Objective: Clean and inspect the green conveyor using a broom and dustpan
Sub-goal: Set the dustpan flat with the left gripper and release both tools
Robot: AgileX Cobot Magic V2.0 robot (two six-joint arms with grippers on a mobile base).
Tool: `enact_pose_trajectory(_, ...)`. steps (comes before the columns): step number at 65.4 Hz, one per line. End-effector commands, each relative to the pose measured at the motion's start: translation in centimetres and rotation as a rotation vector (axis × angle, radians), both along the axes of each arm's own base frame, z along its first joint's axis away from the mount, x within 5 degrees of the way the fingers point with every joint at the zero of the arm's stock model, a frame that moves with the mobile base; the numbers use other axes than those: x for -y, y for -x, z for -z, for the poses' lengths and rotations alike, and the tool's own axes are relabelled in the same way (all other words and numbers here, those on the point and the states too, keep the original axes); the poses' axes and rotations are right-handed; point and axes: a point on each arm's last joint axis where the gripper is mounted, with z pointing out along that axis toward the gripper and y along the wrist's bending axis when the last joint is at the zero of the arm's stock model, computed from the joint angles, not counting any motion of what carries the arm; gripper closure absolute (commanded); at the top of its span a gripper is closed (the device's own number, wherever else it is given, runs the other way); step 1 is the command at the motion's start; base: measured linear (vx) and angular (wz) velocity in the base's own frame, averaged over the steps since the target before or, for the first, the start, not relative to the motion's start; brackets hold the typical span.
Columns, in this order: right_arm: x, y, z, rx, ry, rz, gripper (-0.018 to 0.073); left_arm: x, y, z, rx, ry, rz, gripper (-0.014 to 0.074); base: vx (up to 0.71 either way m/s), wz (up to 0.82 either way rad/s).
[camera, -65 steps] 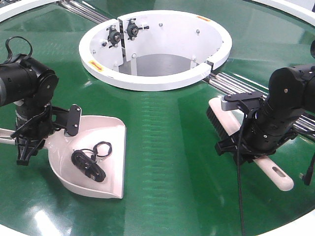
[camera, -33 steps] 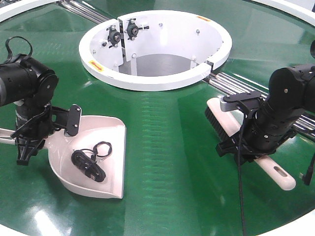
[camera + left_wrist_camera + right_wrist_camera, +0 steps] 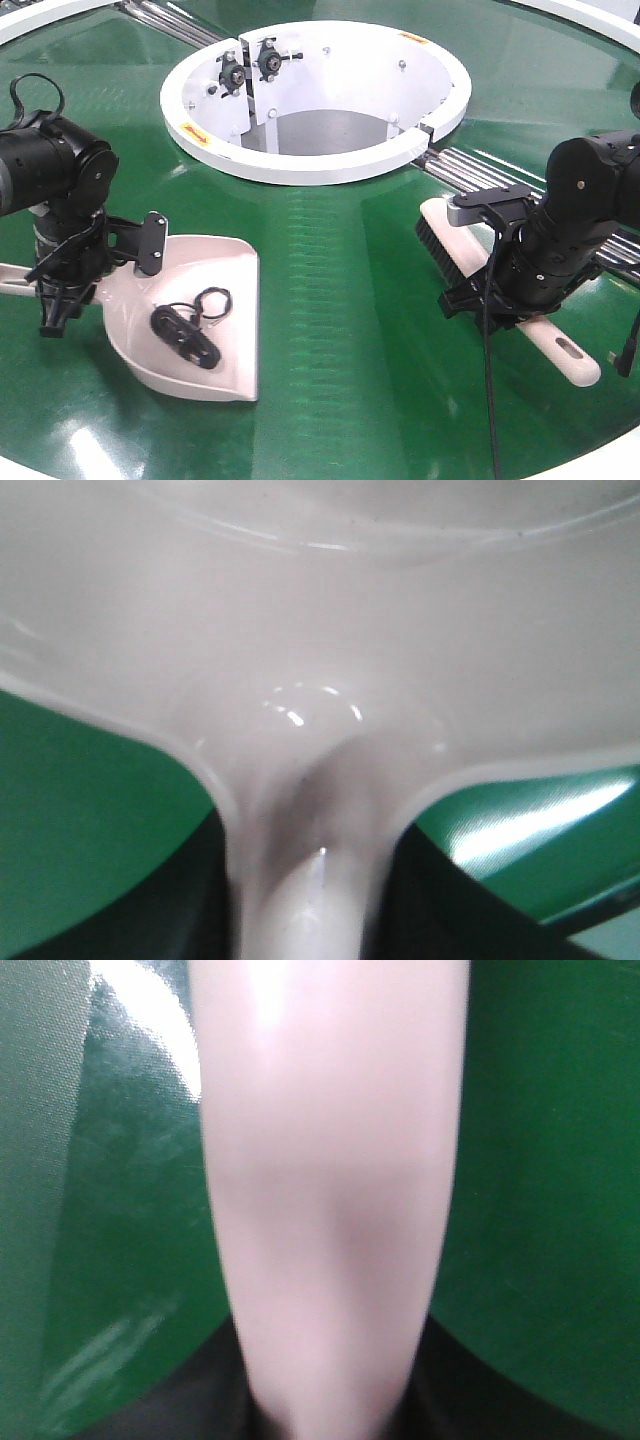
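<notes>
The pale pink dustpan [image 3: 215, 310] lies on the green conveyor [image 3: 340, 300] at the left, with a coiled black cable [image 3: 188, 328] inside it. My left gripper [image 3: 62, 290] is shut on the dustpan's handle [image 3: 305, 900], which fills the left wrist view between the dark jaws. The pale pink broom [image 3: 560, 355] lies at the right, black bristles [image 3: 440, 250] on the belt. My right gripper [image 3: 505, 295] is shut on the broom's handle [image 3: 330, 1210]. The white ring hub [image 3: 315, 95] sits at the back centre.
Silver metal rails [image 3: 490, 170] run across the belt from the hub toward the right, behind the broom, and more rails [image 3: 170, 20] show at the back left. A white outer rim [image 3: 590, 10] curves along the conveyor's far edge.
The dustpan has shifted slightly right with my left gripper, and the cable moved along inside it. The right arm and broom have barely moved.
</notes>
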Motion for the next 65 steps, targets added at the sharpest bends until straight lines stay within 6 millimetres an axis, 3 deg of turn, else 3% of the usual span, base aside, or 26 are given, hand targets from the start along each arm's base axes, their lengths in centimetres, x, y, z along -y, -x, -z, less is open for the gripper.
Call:
enact_pose_trajectory(1,0.3,0.0,-2.0,0.079,-0.01,-0.006,0.0564,0.5,0.1,-2.3,0.071,0.091,-0.039,0.0601,0.0,0.0)
enact_pose_trajectory(19,0.3,0.1,-2.0,0.072,-0.009,-0.006,0.0564,-0.5,0.3,-2.2,0.047,0.111,-0.139,0.0511,0.0,0.0)
enact_pose_trajectory(47,0.3,0.0,-1.8,0.072,-0.009,-0.006,0.0561,-0.2,0.4,-2.1,0.047,0.143,-0.203,0.0141,0.0,0.0)
enact_pose_trajectory(65,0.0,-1.0,1.0,-0.021,0.013,0.002,0.051,0.0,0.9,-2.8,0.038,0.179,-0.242,0.0104,0.0,0.0)
